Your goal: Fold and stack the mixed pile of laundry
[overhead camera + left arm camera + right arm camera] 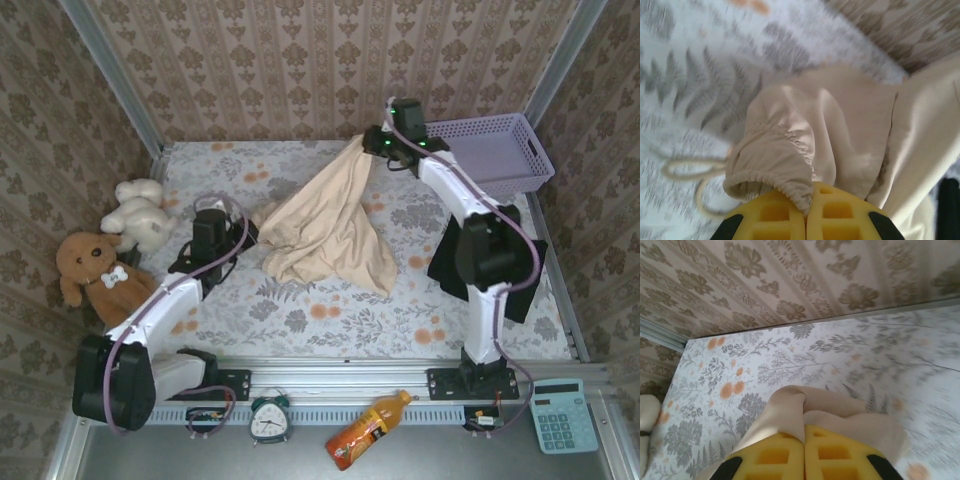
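Beige garment (pixel 325 225) spans centre frame, hanging from upper centre; I see left gripper (pixel 248 228) jaws closed on its elastic hem, right gripper (pixel 372 142) jaws pinched on its upper corner

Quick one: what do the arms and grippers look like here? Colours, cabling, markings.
Left arm and right arm: white links, black joints, a lavender cable along each. Left gripper and right gripper: yellow moulded fingers with square recesses, black corners. Small green lights near the right wrist.
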Controlling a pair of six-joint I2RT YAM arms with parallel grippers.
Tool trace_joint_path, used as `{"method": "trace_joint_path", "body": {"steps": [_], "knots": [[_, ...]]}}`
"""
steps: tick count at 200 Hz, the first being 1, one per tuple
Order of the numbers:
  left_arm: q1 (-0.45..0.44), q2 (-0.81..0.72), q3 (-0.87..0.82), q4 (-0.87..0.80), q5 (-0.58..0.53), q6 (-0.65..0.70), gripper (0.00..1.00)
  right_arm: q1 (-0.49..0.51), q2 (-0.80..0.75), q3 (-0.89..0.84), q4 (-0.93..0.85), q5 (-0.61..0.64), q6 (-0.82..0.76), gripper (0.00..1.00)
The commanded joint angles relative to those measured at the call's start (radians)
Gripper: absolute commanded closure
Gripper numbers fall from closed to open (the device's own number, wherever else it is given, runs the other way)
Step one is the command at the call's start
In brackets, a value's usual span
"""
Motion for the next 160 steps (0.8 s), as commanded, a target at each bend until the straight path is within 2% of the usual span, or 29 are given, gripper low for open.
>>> {"method": "trace_joint_path", "body": {"steps": [1,15,37,73,94,112,132,150,160], "knots": [[-0.028,-0.026,-0.030,-0.002,-0.051,-0.060,1.00,0.023,0.116,0.168,-0.106,0.007,-0.045,0.65],[-0.041,-0.031,0.002,-0.030,-0.052,-0.029,1.00,0.040,0.111,0.173,-0.155,0.003,-0.046,0.56],[-0.044,-0.019,0.065,-0.038,-0.032,0.020,1.00,0.075,-0.018,-0.026,-0.142,0.031,-0.067,0.46],[-0.045,0.060,0.183,-0.054,-0.094,0.096,1.00,0.221,-0.347,-0.508,-0.058,0.110,-0.063,0.42],[-0.029,0.149,0.246,-0.041,-0.123,0.134,1.00,0.347,-0.453,-0.684,0.007,0.133,-0.016,0.42],[-0.008,0.234,0.293,-0.018,-0.098,0.154,1.00,0.465,-0.451,-0.704,0.019,0.164,0.015,0.40],[0.010,0.308,0.308,0.010,-0.069,0.168,1.00,0.575,-0.373,-0.660,0.047,0.198,0.053,0.32],[0.039,0.349,0.294,0.044,-0.042,0.156,1.00,0.643,-0.268,-0.573,-0.014,0.314,0.122,0.23],[0.060,0.361,0.280,0.061,-0.022,0.144,1.00,0.658,-0.216,-0.538,-0.020,0.322,0.172,0.21]]}}
